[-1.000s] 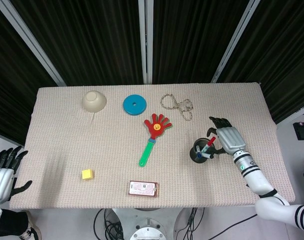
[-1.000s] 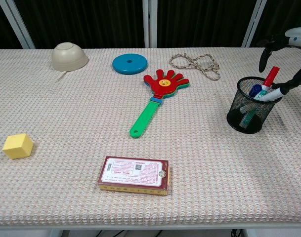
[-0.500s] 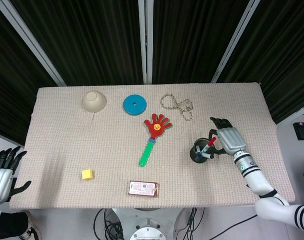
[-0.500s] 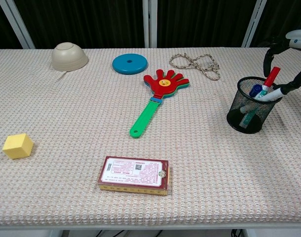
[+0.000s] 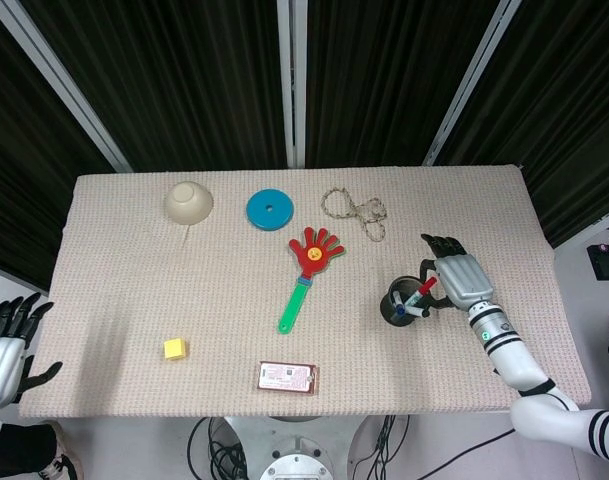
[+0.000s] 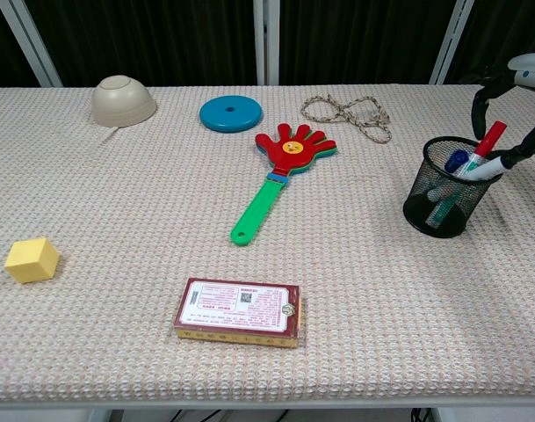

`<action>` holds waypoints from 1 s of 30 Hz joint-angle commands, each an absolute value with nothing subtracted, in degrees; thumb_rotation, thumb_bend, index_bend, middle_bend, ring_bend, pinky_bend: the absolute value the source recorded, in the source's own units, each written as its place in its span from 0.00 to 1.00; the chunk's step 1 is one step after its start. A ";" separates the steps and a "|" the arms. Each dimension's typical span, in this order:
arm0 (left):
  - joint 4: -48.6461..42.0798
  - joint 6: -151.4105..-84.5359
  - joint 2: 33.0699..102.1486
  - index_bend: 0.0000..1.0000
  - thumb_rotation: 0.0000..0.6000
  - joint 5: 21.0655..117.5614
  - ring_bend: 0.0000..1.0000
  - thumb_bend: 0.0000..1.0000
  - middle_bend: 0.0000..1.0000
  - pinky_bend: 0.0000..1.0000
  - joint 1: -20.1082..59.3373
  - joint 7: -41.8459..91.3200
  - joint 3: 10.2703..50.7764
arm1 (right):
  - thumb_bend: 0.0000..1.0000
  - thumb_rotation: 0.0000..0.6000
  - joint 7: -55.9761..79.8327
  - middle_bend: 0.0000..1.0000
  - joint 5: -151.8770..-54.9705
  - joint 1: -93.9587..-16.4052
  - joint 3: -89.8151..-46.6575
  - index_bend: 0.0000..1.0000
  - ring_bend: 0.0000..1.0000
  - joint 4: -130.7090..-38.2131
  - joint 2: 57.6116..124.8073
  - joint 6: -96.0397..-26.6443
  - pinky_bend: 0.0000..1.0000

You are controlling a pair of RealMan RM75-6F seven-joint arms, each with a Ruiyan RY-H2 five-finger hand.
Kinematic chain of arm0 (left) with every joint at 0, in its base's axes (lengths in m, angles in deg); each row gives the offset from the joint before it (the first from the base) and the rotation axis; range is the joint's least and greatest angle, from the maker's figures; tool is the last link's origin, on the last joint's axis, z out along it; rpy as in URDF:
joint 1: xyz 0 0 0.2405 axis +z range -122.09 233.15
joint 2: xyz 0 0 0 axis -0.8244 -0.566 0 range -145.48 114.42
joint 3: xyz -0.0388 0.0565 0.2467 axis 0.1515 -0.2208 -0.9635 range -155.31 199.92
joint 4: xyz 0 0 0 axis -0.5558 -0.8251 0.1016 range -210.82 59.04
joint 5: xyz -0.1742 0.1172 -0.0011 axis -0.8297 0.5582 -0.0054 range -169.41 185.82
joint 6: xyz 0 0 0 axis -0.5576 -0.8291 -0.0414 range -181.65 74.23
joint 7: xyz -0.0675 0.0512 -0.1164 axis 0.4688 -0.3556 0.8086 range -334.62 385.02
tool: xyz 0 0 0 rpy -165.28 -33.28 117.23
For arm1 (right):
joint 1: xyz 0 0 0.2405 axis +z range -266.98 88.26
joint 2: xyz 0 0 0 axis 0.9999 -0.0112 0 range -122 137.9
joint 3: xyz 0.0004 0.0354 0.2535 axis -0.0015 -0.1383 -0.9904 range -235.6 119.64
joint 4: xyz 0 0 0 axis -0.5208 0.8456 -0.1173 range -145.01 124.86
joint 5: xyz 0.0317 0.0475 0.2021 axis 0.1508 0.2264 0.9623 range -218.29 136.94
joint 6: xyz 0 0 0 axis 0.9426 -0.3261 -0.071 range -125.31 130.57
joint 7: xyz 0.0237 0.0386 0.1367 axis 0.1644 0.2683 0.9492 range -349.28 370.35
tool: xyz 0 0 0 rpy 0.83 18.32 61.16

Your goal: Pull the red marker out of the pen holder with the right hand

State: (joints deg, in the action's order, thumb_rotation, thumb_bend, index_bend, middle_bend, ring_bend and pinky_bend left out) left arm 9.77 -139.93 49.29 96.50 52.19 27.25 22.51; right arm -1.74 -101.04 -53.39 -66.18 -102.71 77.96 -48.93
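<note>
Fingers (image 6: pixel 483 91) around red marker (image 6: pixel 490 139)

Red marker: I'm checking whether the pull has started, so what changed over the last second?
The red marker has tipped a little to the right in the pen holder, toward the right robot hand, whose fingers have edged closer around its cap. Whether they grip it is unclear. The holder, blue marker, clapper toy and left robot hand stayed put.
</note>
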 commanded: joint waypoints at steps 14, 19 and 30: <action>9.89 -140.11 49.05 0.14 1.00 96.47 0.00 0.16 0.04 0.06 52.24 27.49 22.62 | 0.29 1.00 -2.09 0.03 -100.65 -53.37 -66.39 0.65 0.00 -102.57 78.81 -50.25 0.00; 9.92 -140.13 48.96 0.14 1.00 96.43 0.00 0.16 0.04 0.06 52.25 27.77 22.65 | 0.32 1.00 -1.40 0.05 -101.36 -53.82 -66.80 0.68 0.00 -103.29 78.60 -51.57 0.00; 10.41 -140.83 48.62 0.14 1.00 96.88 0.00 0.16 0.04 0.06 52.37 27.63 22.74 | 0.35 1.00 2.14 0.08 -106.90 -56.07 -68.25 0.74 0.00 -109.44 74.58 -56.92 0.00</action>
